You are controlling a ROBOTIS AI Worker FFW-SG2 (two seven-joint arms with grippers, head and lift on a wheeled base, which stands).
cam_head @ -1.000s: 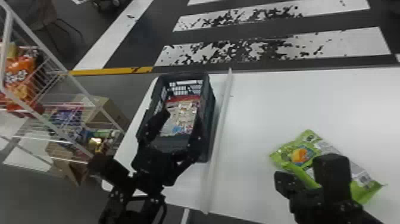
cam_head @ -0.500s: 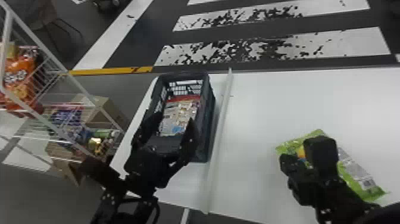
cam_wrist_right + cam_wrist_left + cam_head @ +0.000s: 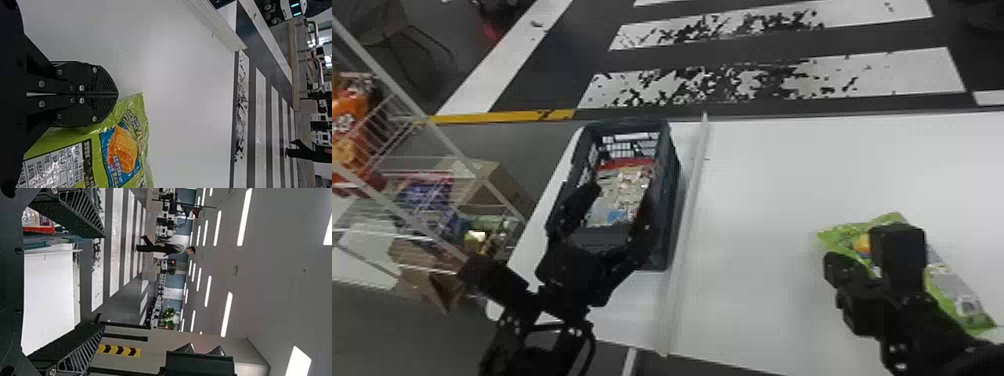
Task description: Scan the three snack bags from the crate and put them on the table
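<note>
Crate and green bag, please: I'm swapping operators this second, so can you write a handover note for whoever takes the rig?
Left pincer: open and empty, over the near part of the crate.
Right pincer: shut, nothing between its fingers, at the green bag.
Things: the green bag lies on the table; at least one red-edged bag is in the crate.
Done: green bag on the table; whether scanned, can't tell.
Left: what's in the crate, to scan and put down.

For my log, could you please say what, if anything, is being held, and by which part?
Nothing is held: the left tool is open at the crate, the right tool shut and empty at the green snack bag.
</note>
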